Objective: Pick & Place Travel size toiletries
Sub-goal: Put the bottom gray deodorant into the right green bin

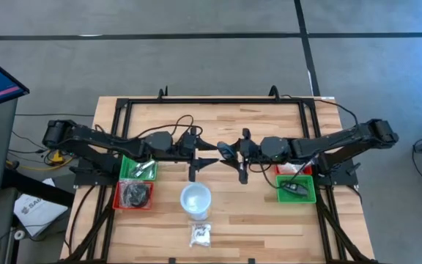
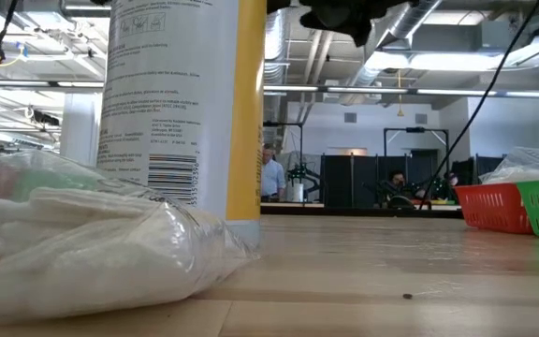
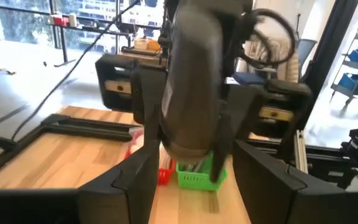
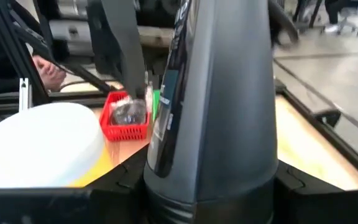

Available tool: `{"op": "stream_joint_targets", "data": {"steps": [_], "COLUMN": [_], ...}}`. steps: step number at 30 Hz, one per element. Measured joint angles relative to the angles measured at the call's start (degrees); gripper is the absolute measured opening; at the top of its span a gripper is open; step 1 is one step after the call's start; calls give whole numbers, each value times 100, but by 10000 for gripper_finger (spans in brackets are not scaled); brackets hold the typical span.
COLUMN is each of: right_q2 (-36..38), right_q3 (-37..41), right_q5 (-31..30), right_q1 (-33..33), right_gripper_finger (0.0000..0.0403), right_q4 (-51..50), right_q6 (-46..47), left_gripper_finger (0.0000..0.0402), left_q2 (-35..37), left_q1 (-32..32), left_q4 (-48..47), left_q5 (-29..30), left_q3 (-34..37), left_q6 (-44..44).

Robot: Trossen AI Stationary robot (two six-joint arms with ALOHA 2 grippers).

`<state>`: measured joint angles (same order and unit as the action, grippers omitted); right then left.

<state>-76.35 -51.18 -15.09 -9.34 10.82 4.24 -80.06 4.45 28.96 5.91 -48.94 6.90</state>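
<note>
High view: my two arms meet over the middle of the wooden table. My right gripper is closed on a dark grey bottle, held above the table between the trays. In the right wrist view the bottle fills the gap between my fingers.

My left gripper faces it from the other side, just at the bottle. In the left wrist view the bottle stands between my left arm's jaws, but I cannot tell whether that gripper has hold of it.

On my left side sit a green tray with silvery sticks and a red tray with black discs. On my right, a second green tray holds a dark piece, with a second red tray touching it.

A white tub stands between the tray pairs, nearer the table's front edge. Just in front of it lies a clear bag of white pieces.
</note>
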Motion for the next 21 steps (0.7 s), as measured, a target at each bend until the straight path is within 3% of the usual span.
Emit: {"op": "stream_joint_targets", "data": {"steps": [4, 10, 21], "right_q2": [305, 792, 1245], "right_q3": [2, 2, 4], "right_q5": [-19, -24, 1], "right_q1": [-2, -190, -1374], "right_gripper_finger": [177, 177, 176], "right_q4": [-781, -2766, -6358], "right_q6": [364, 1420, 4303], "left_gripper_finger": [193, 189, 187], "left_q2": [279, 416, 410], "left_q1": [0, 13, 52], "left_q4": [-536, -865, -795], "left_q5": [0, -2, -13], "left_q3": [-3, -3, -3], "left_q6": [-66, -65, -12]}}
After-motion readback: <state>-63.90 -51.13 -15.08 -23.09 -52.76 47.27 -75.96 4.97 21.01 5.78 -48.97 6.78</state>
